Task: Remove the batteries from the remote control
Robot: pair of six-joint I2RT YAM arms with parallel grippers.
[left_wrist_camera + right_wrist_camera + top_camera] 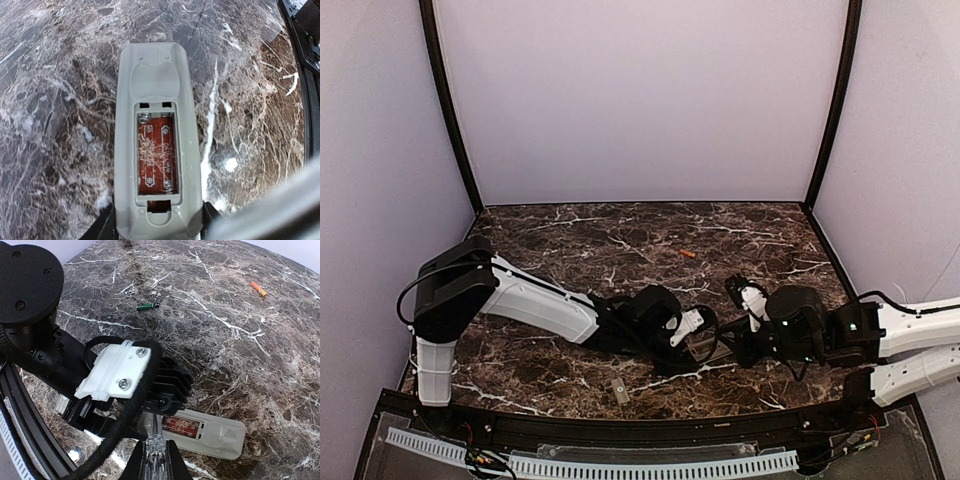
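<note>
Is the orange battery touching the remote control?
Apart. The right wrist view shows the orange battery lying far from the remote control, with tabletop between them.

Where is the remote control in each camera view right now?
Top external: remote control low centre, mostly hidden.
Left wrist: remote control fills the centre, grey back up.
Right wrist: remote control at the bottom, right of centre.
Shared landmark: the reddish battery bay, open and empty, seen in both wrist views only.

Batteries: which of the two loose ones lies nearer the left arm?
The dark battery; the orange battery lies much farther off.
</note>
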